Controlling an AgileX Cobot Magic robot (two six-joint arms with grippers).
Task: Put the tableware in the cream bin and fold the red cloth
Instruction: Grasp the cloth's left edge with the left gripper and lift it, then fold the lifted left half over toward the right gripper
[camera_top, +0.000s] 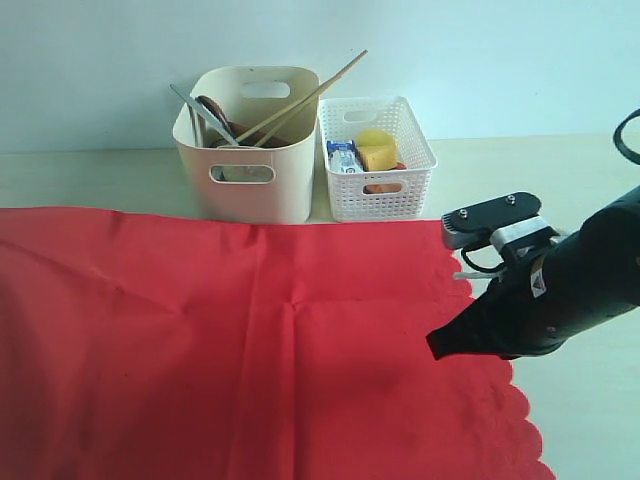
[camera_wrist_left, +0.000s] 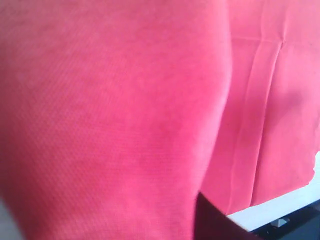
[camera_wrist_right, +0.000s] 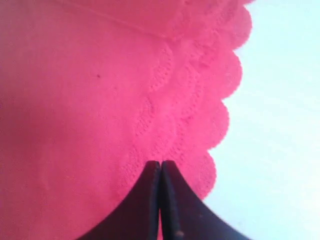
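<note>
1. The right gripper (camera_top: 432, 347) (camera_wrist_right: 161, 162) has its two black fingers pressed flat together with no gap. Whether any fabric is pinched between them cannot be told.
2. The red cloth (camera_top: 250, 340) (camera_wrist_right: 75, 100) lies spread directly beneath those tips. Its scalloped edge runs just beside them, and bare pale table (camera_top: 585, 420) lies past that edge.
3. In the left wrist view, red cloth (camera_wrist_left: 100, 110) hangs blurred right against the lens. Only a dark sliver of the left gripper (camera_wrist_left: 212, 225) shows, so I cannot tell how its jaws stand.
4. The cream bin (camera_top: 250, 195) stands well apart from the right gripper, touching the cloth's far edge.
5. Two wooden chopsticks (camera_top: 310, 95) and a silver knife (camera_top: 200, 112) stick up out of the bin.
6. A white lattice basket (camera_top: 400, 200) stands just beside the bin, on the side nearer the right gripper.
</note>
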